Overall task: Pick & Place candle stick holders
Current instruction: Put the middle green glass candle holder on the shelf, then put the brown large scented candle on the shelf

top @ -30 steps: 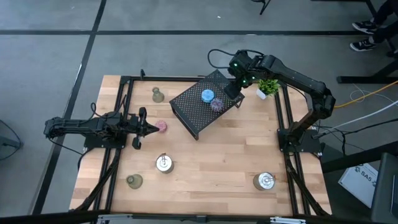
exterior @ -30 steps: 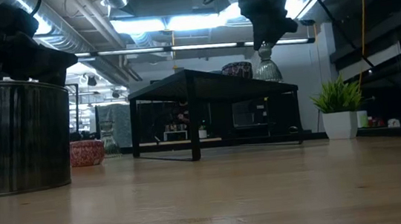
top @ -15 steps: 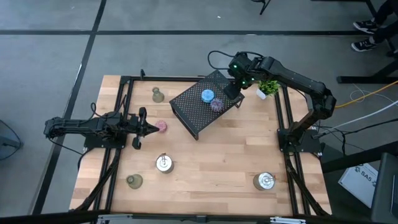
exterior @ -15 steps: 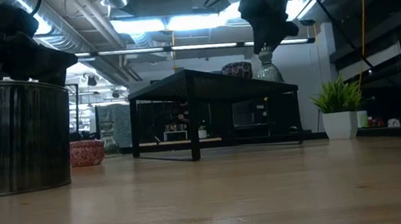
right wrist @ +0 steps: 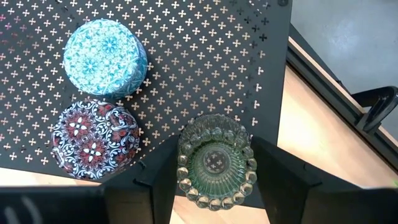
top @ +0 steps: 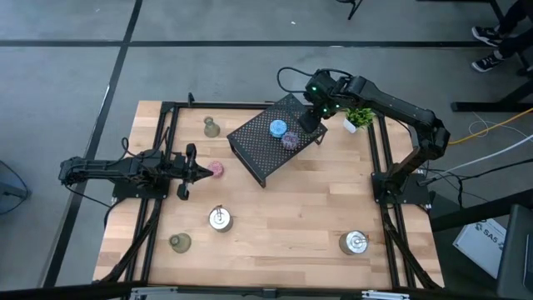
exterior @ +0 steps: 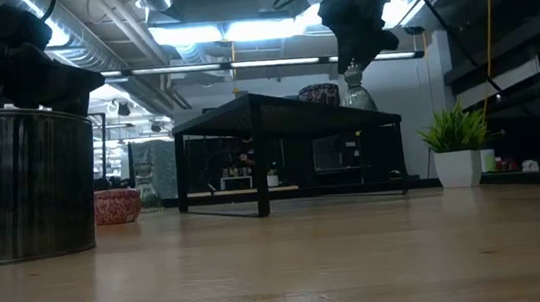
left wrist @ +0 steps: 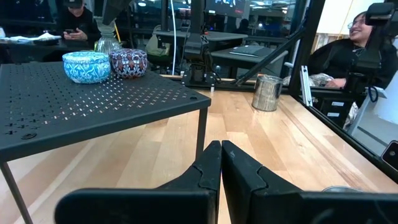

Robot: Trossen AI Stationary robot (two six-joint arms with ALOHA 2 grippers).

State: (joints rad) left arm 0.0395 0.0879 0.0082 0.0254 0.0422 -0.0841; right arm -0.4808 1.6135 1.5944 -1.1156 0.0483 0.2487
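Green glass holder, pinched between the right gripper fingers above the rack edge beside the purple cup: lower straight, release once seated, clear of the cup; left gripper pressed together, idle near the desk's left edge.

Evenly lit from overhead in the high view; soft, short shadows under the rack and arms on the pale table. Strongly backlit in the low view: glaring ceiling lights in the room behind, rack and the near silver holder dark, foreground table blurred. Sharp on the rack top in the right wrist view, bright sheen on the green glass holder. Blurred near fingers in the left wrist view, bright table reflections, slight bending at the edges.
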